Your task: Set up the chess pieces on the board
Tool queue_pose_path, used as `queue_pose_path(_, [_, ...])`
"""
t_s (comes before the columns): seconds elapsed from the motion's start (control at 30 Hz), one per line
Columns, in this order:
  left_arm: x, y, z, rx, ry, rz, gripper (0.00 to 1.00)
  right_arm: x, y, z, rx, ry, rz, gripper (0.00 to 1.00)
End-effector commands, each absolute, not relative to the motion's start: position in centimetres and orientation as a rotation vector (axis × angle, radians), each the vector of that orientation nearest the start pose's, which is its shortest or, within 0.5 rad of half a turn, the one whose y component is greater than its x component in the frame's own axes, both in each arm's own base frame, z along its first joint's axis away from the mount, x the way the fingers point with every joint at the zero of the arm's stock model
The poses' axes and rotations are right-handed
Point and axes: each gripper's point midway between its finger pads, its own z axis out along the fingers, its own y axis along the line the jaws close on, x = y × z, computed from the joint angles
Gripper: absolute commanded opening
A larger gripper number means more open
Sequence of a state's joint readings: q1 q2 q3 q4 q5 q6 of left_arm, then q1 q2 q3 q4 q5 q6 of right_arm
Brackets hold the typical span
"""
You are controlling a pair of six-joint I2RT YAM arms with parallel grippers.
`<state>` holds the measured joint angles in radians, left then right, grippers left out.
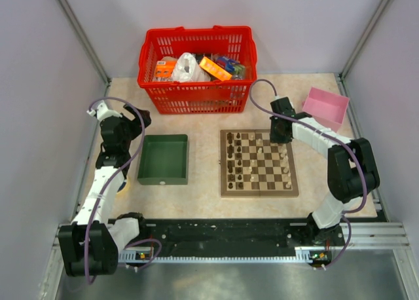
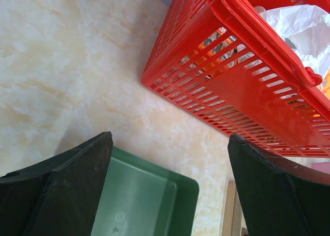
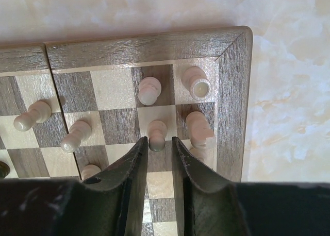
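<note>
The board (image 1: 258,192) lies right of centre with dark pieces (image 1: 237,161) along its left side and pale pieces (image 1: 285,157) along its right. My right gripper (image 1: 280,135) hovers over the board's far right corner. In the right wrist view my right gripper (image 3: 157,143) is nearly closed, with its fingertips on either side of the head of a pale pawn (image 3: 157,132) standing on a light square near the rim (image 3: 232,91). Other pale pieces (image 3: 196,83) stand around it. My left gripper (image 1: 139,121) is wide open and empty above the table; the left wrist view (image 2: 170,137) shows the same.
A green tray (image 1: 163,159) sits left of the board, and its corner shows in the left wrist view (image 2: 149,200). A red basket (image 1: 196,97) of packets stands at the back and also shows in the left wrist view (image 2: 247,91). A pink box (image 1: 325,105) is at the back right.
</note>
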<state>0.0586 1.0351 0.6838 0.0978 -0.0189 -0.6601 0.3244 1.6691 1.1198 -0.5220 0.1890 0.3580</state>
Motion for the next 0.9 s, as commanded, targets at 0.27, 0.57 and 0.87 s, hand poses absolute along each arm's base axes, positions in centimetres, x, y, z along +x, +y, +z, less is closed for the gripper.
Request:
queue_pose_path(0.27, [37.7, 0.1, 23.8, -0.643, 1.654, -0.429, 0.99, 37.6, 11.4, 12.0, 0.053, 2.469, 0.111, 0.3])
queue_pose_path(0.57, [37.7, 0.0, 23.8, -0.642, 1.655, -0.435, 0.99, 37.6, 13.0, 14.8, 0.025, 2.419, 0.231, 0.32])
queue_pose_path(0.87, [37.6, 0.0, 23.8, -0.64, 1.655, -0.429, 0.99, 37.4, 16.6, 11.9, -0.05, 2.482, 0.267, 0.33])
